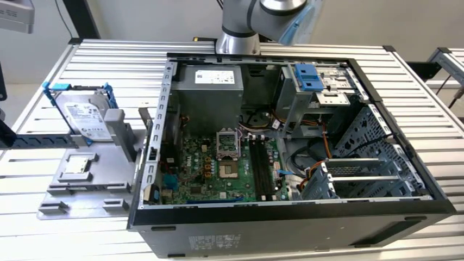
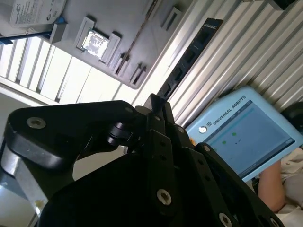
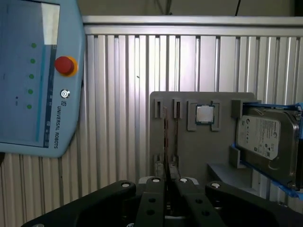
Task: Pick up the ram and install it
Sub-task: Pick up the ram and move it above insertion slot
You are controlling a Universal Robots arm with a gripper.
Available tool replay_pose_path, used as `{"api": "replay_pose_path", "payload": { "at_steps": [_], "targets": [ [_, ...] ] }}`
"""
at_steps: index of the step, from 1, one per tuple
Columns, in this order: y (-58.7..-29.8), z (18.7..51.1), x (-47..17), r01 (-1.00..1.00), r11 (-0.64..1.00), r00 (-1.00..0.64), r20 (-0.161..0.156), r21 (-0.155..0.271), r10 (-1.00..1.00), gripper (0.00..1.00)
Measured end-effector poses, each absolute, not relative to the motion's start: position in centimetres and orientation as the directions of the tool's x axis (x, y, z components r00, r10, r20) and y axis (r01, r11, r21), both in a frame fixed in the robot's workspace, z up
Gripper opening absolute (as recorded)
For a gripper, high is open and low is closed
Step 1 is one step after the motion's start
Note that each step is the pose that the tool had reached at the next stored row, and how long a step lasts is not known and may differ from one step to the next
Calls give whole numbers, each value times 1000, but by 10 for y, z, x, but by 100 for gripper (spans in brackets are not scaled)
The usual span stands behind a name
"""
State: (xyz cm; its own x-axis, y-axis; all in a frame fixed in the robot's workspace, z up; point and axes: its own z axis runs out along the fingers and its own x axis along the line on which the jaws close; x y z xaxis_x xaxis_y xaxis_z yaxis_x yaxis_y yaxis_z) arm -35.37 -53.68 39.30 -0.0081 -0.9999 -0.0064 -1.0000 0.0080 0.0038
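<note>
Ram (image 2: pixel 189 56) sits clamped in the gripper (image 2: pixel 156 106). I see the dark fingers (image 3: pixel 152 203) pressed together on its two faces, with the long dark stick jutting out past the fingertips. In the first wrist view it shows edge-on, as a thin line rising from between them. Beyond the fingertips lies a grey fixture tray (image 3: pixel 189 151) carrying a small square processor chip (image 3: pixel 205 114) and a silver hard drive (image 3: pixel 265 142) in a blue bracket. I cannot tell whether the stick's far end touches the tray. Off to one side of the gripper a blue teach pendant (image 3: pixel 38 80) rests on the slatted aluminium table (image 3: pixel 123 94), with a person's arm (image 2: pixel 279 184) just beside it. In the exterior view the open computer case (image 1: pixel 290 217) shows its black memory slots (image 1: pixel 262 163).
</note>
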Motion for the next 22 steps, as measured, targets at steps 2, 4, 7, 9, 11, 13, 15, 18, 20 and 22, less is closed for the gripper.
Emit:
{"api": "replay_pose_path", "payload": {
  "at_steps": [2,4,7,9,11,13,15,18,20,22],
  "targets": [
    [-537,393,-354,-1000,8,-8,-6,4,-1000,0],
    [-537,393,-354,-1000,8,-8,-7,4,-1000,0],
    [-537,393,-354,-1000,8,-8,-6,4,-1000,0],
    [-537,393,-354,-1000,8,-8,-6,4,-1000,0],
    [-537,393,-353,-1000,8,-8,-6,4,-1000,0],
    [-537,393,-348,-1000,8,-8,-6,4,-1000,0],
    [-537,393,-341,-1000,8,-8,-6,5,-1000,0],
    [-537,393,-328,-1000,8,-8,-6,5,-1000,0],
    [-537,393,-319,-1000,8,-8,-6,6,-1000,0],
    [-538,393,-310,-1000,8,-8,-6,7,-1000,0]
  ]
}}
